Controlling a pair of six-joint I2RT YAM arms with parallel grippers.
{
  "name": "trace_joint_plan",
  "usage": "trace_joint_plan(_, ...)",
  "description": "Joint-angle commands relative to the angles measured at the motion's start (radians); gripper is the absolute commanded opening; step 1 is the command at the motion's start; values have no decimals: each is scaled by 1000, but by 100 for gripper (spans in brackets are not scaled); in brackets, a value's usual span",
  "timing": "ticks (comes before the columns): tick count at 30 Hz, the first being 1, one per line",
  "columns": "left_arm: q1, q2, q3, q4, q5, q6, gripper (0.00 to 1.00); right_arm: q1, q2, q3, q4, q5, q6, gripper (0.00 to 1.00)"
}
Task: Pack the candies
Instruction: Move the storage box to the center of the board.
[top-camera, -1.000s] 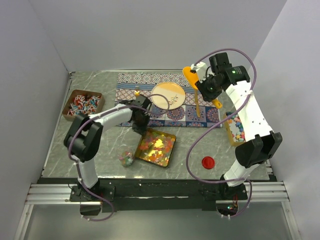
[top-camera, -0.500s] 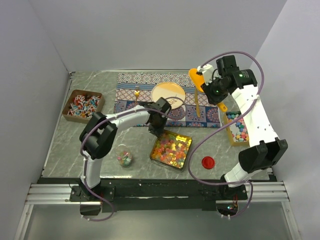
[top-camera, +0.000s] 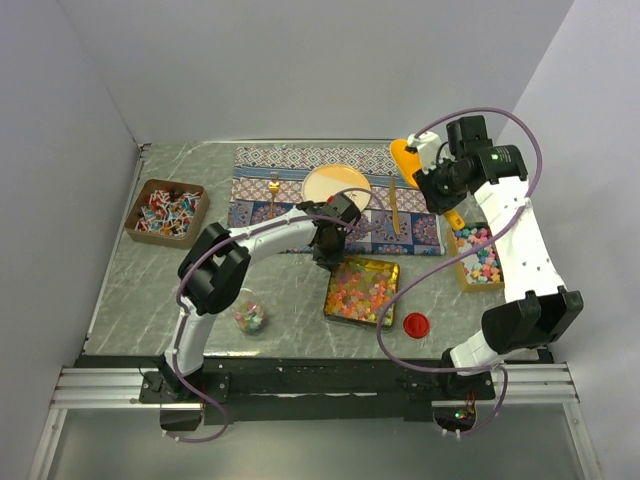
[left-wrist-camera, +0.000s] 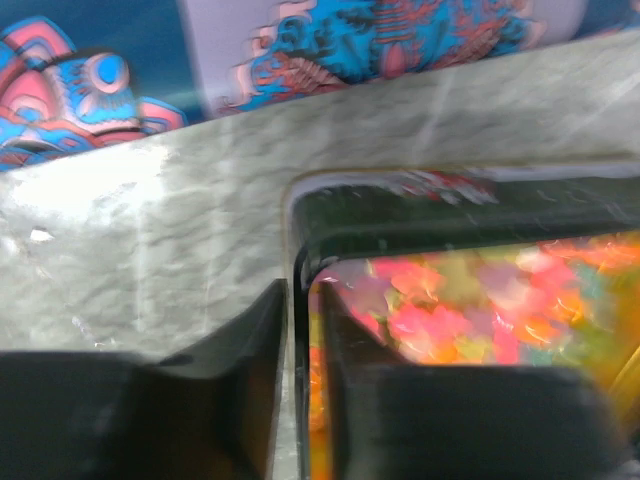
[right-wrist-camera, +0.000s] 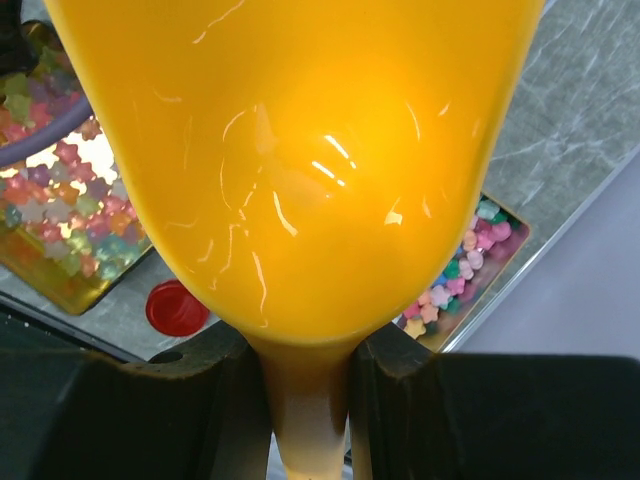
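The candies (top-camera: 362, 288) fill a shallow gold tray (top-camera: 334, 306) on the grey table, and look pink, orange, yellow and green. My left gripper (top-camera: 329, 251) is shut on the tray's far-left rim. In the left wrist view the thin dark rim (left-wrist-camera: 299, 250) sits between my fingers (left-wrist-camera: 240, 350), with blurred candies (left-wrist-camera: 470, 300) to the right. My right gripper (top-camera: 440, 187) is shut on the handle of an orange scoop (top-camera: 406, 160), held in the air over the mat's right end. The scoop (right-wrist-camera: 300, 160) fills the right wrist view, and its bowl looks empty.
A small glass jar (top-camera: 250, 316) with a few candies stands left of the tray. A red lid (top-camera: 415, 323) lies right of it. A box of star sweets (top-camera: 476, 255) is at the right edge, a box of wrapped sweets (top-camera: 166, 209) far left. A plate (top-camera: 336, 187) lies on a patterned mat (top-camera: 290, 160).
My left gripper has dragged the tray of candies to the right, away from the jar and toward the red lid. My right arm has carried the scoop to the right.
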Motion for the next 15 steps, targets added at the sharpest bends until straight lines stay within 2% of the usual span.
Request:
trace_joint_plan(1,-10,6,68,75,85,-49,39,-11,-78,-28,10,2,16,0)
trace_joint_plan(2,-10,3,70,79,97,-45,48,-11,-83,-36,12,6,16,0)
trace_joint_plan(3,-10,-2,71,81,105,-33,62,-11,-87,-39,12,11,16,0)
trace_joint_plan(6,6,-57,59,84,116,22,78,-11,-93,-30,10,32,16,0)
trace_joint_plan(8,34,-123,50,96,224,87,85,-12,-92,-11,6,49,17,0)
trace_joint_plan(9,66,-144,61,90,254,152,92,-12,-89,-5,7,52,19,0)
trace_joint_plan(11,108,-213,74,64,347,219,94,-12,-83,16,9,65,20,0)
trace_joint_plan(13,198,-268,104,34,406,303,95,-12,-69,36,12,69,17,0)
trace_joint_plan(15,305,-299,125,-28,401,389,95,-12,-55,47,21,74,17,0)
